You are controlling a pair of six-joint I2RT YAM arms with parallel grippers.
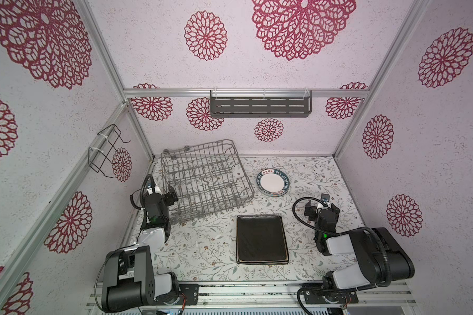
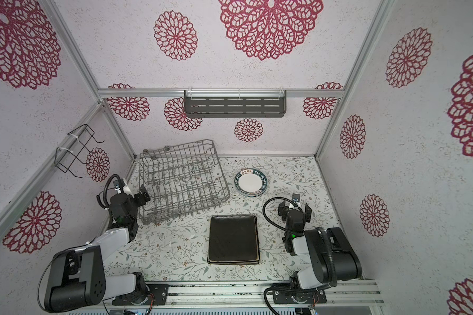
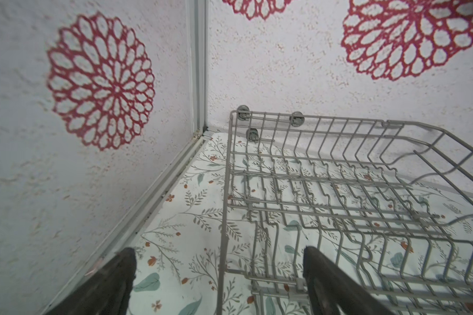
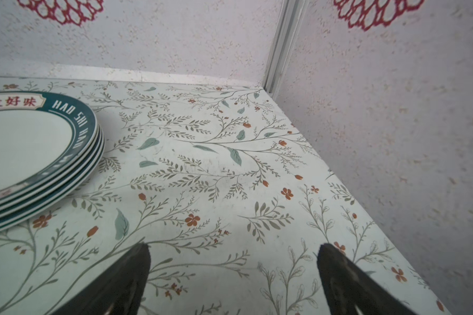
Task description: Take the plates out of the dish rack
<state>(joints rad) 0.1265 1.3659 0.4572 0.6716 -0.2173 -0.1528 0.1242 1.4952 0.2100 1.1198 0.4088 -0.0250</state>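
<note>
Looks to me like you're basically done here. The dish rack [image 1: 202,152] sits at the far left of the surface [image 1: 202,253], and I can't spot a single plate between its tines in the top views or the left wrist view. The plates are all out in 2 stacks. The small round ones [image 1: 273,182] are just right of the rack. The big rectangular ones [image 1: 262,238] are nearer to you in the middle, dark brown on top with lighter edges peeking out underneath.

Your left pincer [image 3: 219,261] is spread wide with nothing in it, moving by the rack's left side. In its wrist view the rack's left wall runs up right between the jaws, and I can't tell if it's touching wire. Your right pincer [image 4: 234,256] is wide and empty too, hovering over bare surface to the right of the round stack and apart from it.

So the step in hand is really just a clean exit, I'd say. Lift the left one up and away before swinging it, so a jaw doesn't hook the wire and drag the rack. Keep the right one off those round rims, because they look a bit fanned out and a nudge could slide them.
</note>
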